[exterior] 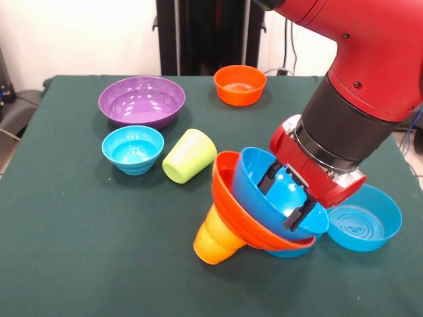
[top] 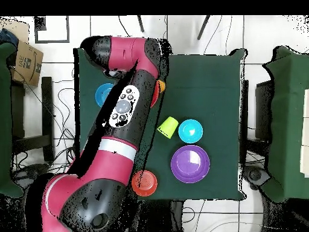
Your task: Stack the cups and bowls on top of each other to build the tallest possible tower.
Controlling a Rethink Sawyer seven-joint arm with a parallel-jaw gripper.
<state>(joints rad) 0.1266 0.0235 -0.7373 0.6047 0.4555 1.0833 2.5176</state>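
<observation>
The tower is tipped over toward the right in the front view. Its orange cup lies slanted on the table, with the large orange bowl on it and the large blue bowl nested inside. My gripper is at the near rim of that blue bowl, open, its black fingers spread apart with nothing between them. The edge of another blue bowl peeks out beneath the stack. In the overhead view the arm hides the gripper and most of the stack.
On the green table lie a lime green cup on its side, a small blue bowl, a purple bowl, a small orange bowl and a ringed blue bowl. Overhead: green cup, purple bowl.
</observation>
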